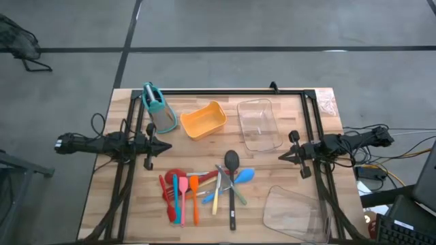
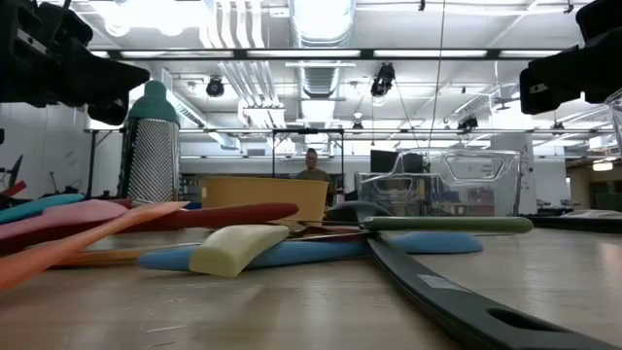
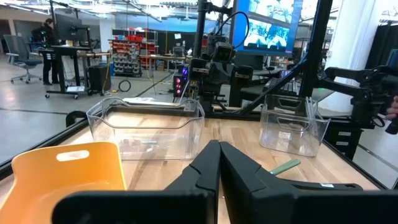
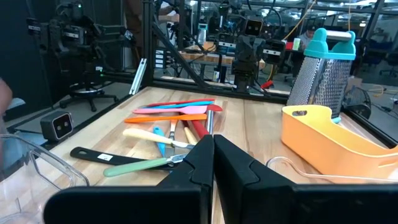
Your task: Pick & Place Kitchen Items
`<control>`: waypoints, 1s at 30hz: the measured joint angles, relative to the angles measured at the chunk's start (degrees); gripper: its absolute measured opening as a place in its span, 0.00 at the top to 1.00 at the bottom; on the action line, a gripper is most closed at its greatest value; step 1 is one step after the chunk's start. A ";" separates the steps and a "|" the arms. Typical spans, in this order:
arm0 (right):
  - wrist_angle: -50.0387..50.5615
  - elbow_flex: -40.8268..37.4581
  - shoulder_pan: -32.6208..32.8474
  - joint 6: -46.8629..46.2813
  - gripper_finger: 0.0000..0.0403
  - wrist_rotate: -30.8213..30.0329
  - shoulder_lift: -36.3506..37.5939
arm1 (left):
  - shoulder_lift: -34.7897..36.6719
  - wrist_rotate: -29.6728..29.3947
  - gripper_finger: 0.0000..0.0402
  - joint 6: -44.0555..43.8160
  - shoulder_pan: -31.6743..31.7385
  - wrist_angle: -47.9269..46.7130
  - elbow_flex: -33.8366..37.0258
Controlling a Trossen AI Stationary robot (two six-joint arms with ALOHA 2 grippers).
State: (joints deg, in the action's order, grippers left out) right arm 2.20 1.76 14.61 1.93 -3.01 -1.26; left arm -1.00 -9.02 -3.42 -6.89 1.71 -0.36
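- The left gripper (image 1: 167,146), dark fingers pressed together and empty, hung just left of the orange rectangular plastic tub (image 1: 204,120).
- The right gripper (image 1: 281,157), likewise closed on nothing, hung to the tub's right.
- The colourful slim kitchen utensils (image 1: 204,188) lay heaped below the tub, apparently overlapping.

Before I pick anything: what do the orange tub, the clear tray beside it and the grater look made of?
Orange tub: opaque moulded plastic by its look, matte, with a cut-out handle slot.
Clear tray: transparent rigid plastic, probably; the tabletop shows through, and its rims glint.
Grater: perforated grey metal body, likely steel, under a smooth teal handle, probably plastic.
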 joint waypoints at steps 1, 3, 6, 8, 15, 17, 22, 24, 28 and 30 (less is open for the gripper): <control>-0.30 -0.02 0.00 -0.11 0.98 0.00 -0.02 | 0.00 -0.02 0.97 -0.01 0.01 -0.01 -0.01; -2.33 -0.02 0.00 -2.82 0.98 -0.04 -0.02 | -0.02 0.00 0.97 -0.01 -0.01 -0.02 0.01; -9.16 -0.02 -0.02 -7.30 0.98 -0.15 -0.04 | 0.01 -0.02 0.97 -0.01 0.01 -0.02 0.01; -14.29 -0.02 0.00 -9.00 0.98 -0.12 -0.04 | 0.01 -0.01 0.97 0.01 0.01 0.01 0.01; -23.56 -0.07 0.00 -20.24 0.98 -0.09 -1.72 | 0.00 -0.01 0.97 -0.01 0.00 0.01 0.00; -24.34 -0.07 0.04 -22.83 0.98 -0.04 -4.17 | 0.00 0.00 0.97 -0.01 -0.01 0.01 0.00; -34.73 -0.15 0.35 -26.81 0.98 0.03 -16.38 | 0.00 -0.02 0.97 0.01 0.01 0.01 0.02; -41.62 -0.15 0.93 -27.10 0.98 0.69 -22.88 | 0.01 -0.01 0.97 0.00 0.01 0.01 0.01; -49.80 2.18 2.70 -28.48 0.98 2.04 -36.75 | -0.01 -0.02 0.97 0.00 -0.01 0.03 0.02; -49.54 5.33 3.64 -28.59 0.98 1.98 -43.88 | 0.01 -0.02 0.97 -0.01 -0.01 0.03 0.02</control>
State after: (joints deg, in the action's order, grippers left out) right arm -47.34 7.09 18.25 -26.65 -1.02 -45.14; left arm -0.99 -9.04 -3.42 -6.90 1.74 -0.34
